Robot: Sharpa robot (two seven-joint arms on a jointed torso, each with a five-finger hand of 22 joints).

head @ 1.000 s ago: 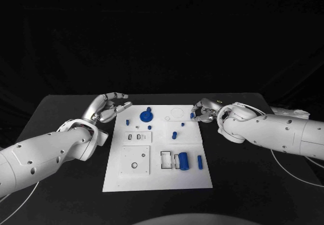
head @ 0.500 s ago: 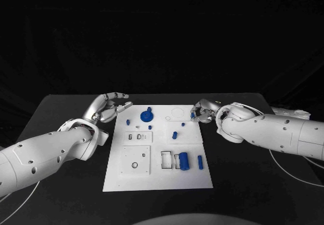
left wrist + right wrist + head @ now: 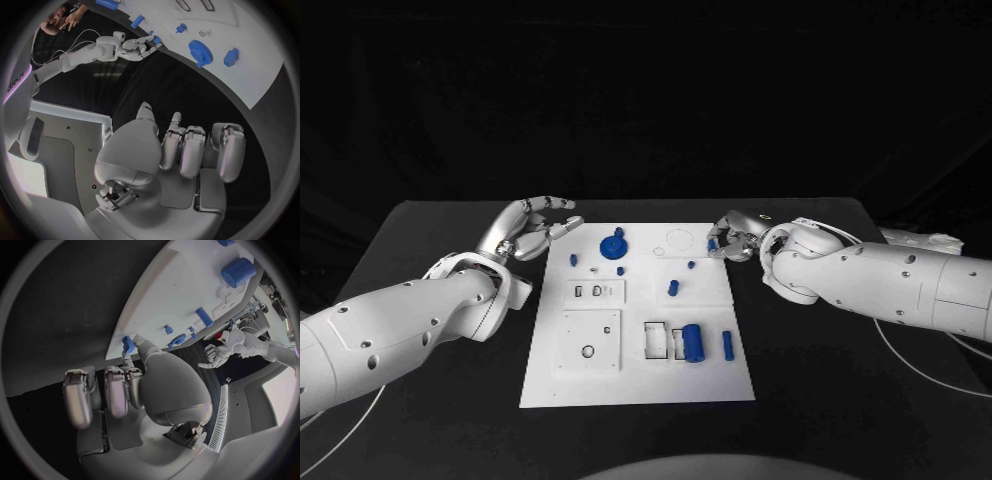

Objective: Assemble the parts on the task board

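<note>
Task board: the flat white rectangular task board [image 3: 635,385] lies in the middle of the black tabletop [image 3: 430,400], lengthwise away from the robot.
Parts: a small blue peg [image 3: 711,245] is pinched at the board's far right edge; a round blue toothed gear [image 3: 613,246] stands near the far left corner, a blue cylinder [image 3: 691,342] and a short blue bar [image 3: 727,345] lie in the near half, and a few small blue pegs lie between them.
Right hand: the silver many-fingered right hand [image 3: 736,236] is closed on the small blue peg, which is seen in the right wrist view between thumb and fingertip at the board's edge [image 3: 127,345].
Left hand: the silver left hand [image 3: 531,225] is held just off the board's far left corner, fingers apart and loosely curled, nothing in it.
Step in hand: judged to be the handling of that peg at the board's edge; whether it is being lifted or set down cannot be told.
Next move: the peg would need to be carried upright to a matching hole and lowered squarely, with a steady pinch.
Surroundings: the tabletop is matte black and the background is dark.
</note>
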